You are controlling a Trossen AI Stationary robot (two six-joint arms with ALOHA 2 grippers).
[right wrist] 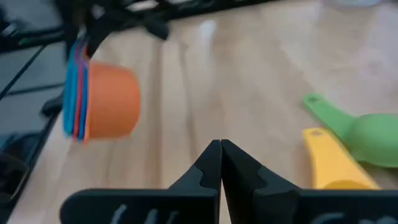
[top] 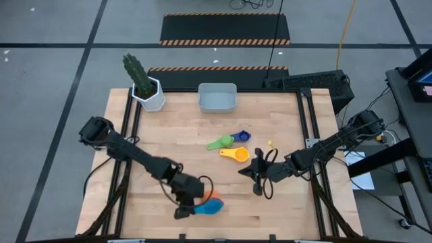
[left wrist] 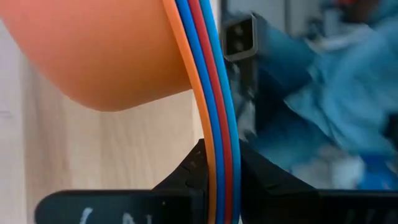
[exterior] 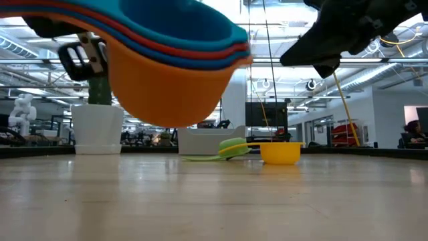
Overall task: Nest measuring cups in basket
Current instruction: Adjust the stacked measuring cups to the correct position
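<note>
Orange on the outside and blue on top, a nested stack of measuring cups point(exterior: 170, 63) hangs clear of the table in the left gripper point(left wrist: 214, 180), whose fingers are clamped on the stacked flat handles. The left wrist view shows four coloured edges pressed together there: orange, blue, red and light blue. Holding by the handles probably keeps the bowls seated in one another, so the stack travels as one piece.

The right gripper point(right wrist: 221, 163) hovers with its fingers together and holding nothing, near the middle of the table just beside the yellow cup point(top: 234, 154).

Three cups lie loose on the wood: the yellow one, a green cup point(top: 221, 142) and a dark blue cup point(top: 240, 136), close together.

The basket point(top: 217, 97) stands at the table's far edge, well apart from the stack; it looks empty from above, though its floor is small in that view. A white cactus pot point(top: 150, 94) stands beside it, holding a cactus.
</note>
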